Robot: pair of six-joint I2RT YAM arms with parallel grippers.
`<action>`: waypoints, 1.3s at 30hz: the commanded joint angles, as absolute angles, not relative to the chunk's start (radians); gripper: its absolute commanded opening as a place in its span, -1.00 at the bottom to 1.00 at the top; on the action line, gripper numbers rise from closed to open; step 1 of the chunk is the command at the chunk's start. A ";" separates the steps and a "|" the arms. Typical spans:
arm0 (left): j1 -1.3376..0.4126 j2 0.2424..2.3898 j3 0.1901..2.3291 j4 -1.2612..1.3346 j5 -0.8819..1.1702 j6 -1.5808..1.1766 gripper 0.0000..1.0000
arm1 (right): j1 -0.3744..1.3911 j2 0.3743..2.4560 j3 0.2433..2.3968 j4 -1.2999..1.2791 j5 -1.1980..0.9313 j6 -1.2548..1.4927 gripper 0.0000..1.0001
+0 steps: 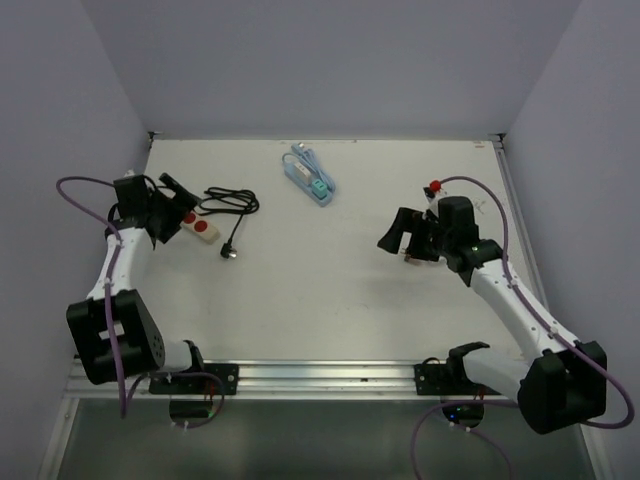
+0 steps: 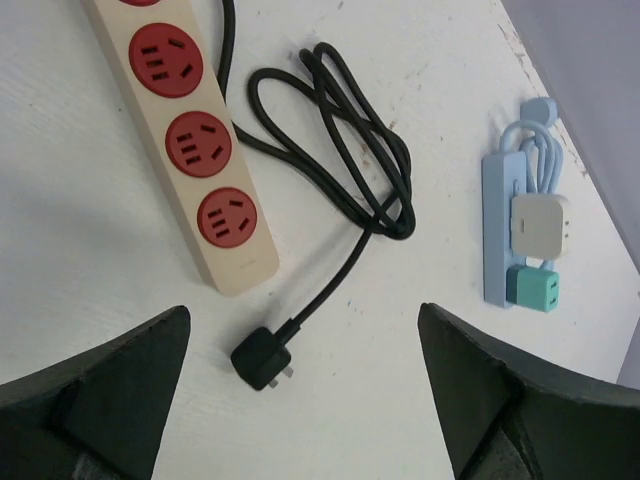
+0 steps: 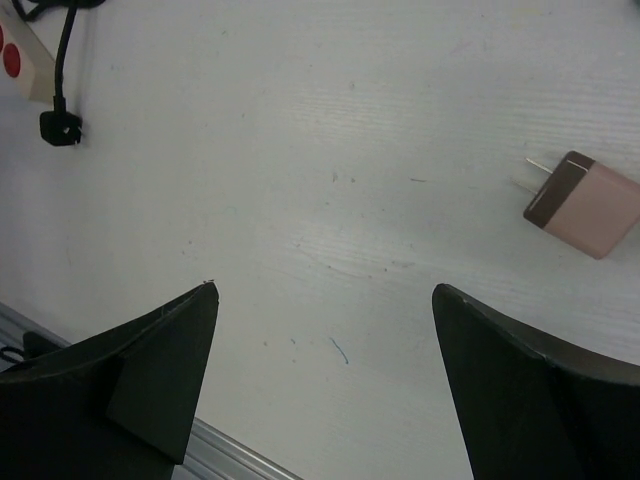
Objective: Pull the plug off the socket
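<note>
- Black plug [image 2: 262, 358] lies loose just past the end of the beige power strip [image 2: 190, 150], seen in the gap between the fingers of the left gripper [image 2: 303, 340] and touching neither.
- Left gripper and right gripper [image 3: 325, 300] are both spread wide, holding nothing.
- The plug's prongs point away from the strip; its cord [image 2: 340, 130] loops back alongside the strip.

Power strips [image 2: 190, 150] [image 2: 495, 230]: two. Loose black plug [image 2: 262, 357]: one. Plug adapters [image 2: 540, 222] [image 2: 532, 289] [image 3: 585, 205]: three.

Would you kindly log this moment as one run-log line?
left end effector open, empty; right end effector open, empty; black plug loose; pink charger loose; blue strip holds white plug, teal plug
</note>
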State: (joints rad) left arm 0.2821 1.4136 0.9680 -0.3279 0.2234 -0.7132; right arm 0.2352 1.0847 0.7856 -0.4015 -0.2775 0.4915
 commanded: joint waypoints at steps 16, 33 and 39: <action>0.078 0.818 0.641 -0.385 0.060 -0.446 0.99 | 0.518 1.777 1.437 -0.232 -0.057 0.101 0.97; 0.063 0.824 0.617 -0.319 0.107 -0.434 0.99 | 0.543 2.327 1.962 -0.374 -0.003 0.025 0.91; 0.063 0.838 0.618 -0.316 0.110 -0.436 0.99 | 0.543 2.375 1.976 -0.380 -0.040 0.025 0.65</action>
